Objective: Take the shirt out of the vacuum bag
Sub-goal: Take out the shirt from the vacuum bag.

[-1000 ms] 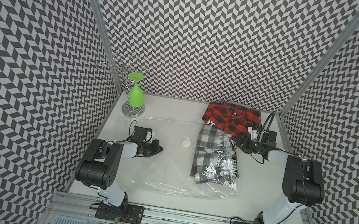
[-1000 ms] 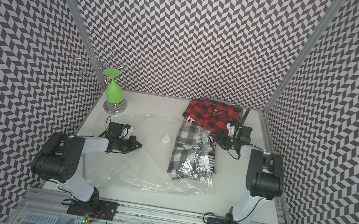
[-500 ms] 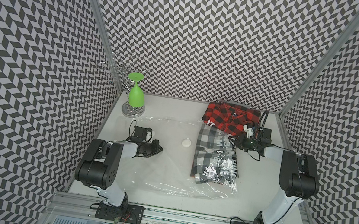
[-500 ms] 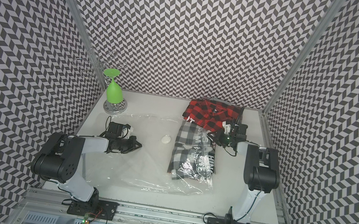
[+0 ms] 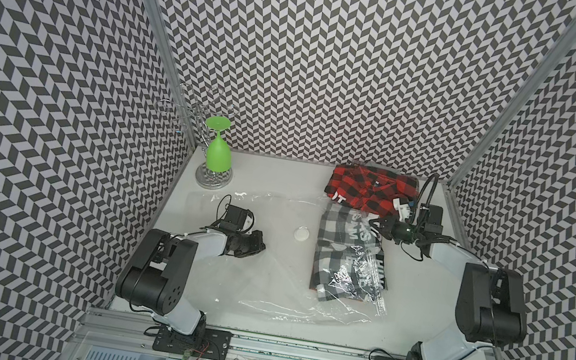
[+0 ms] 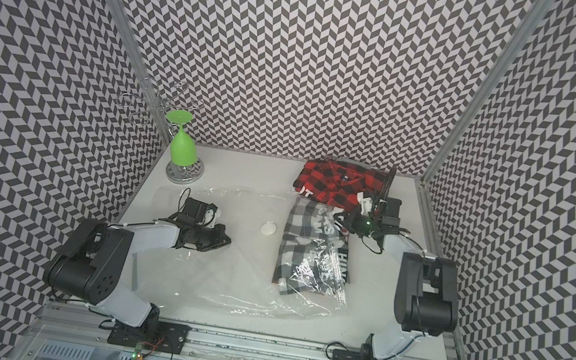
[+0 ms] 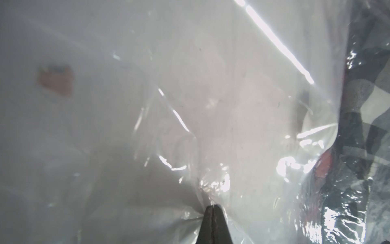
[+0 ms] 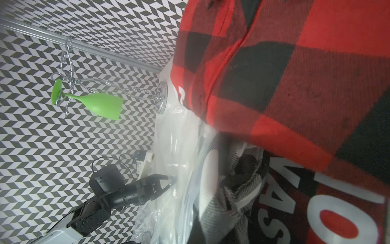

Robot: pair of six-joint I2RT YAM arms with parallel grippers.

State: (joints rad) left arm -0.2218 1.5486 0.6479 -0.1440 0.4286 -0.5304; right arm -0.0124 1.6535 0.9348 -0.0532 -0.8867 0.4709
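Left fingers (image 7: 212, 224) fully closed, pinching clear crinkly plastic vacuum bag (image 5: 263, 275): likely anchors bag against pull. Right fingers (image 5: 382, 229) closed at grey-white plaid shirt (image 5: 340, 259) edge, hold unconfirmed; shirt inside bag.

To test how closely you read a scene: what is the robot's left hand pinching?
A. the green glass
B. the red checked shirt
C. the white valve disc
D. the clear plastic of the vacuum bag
D: in the left wrist view the left hand is shut, and the clear film of the vacuum bag puckers where its tips meet.
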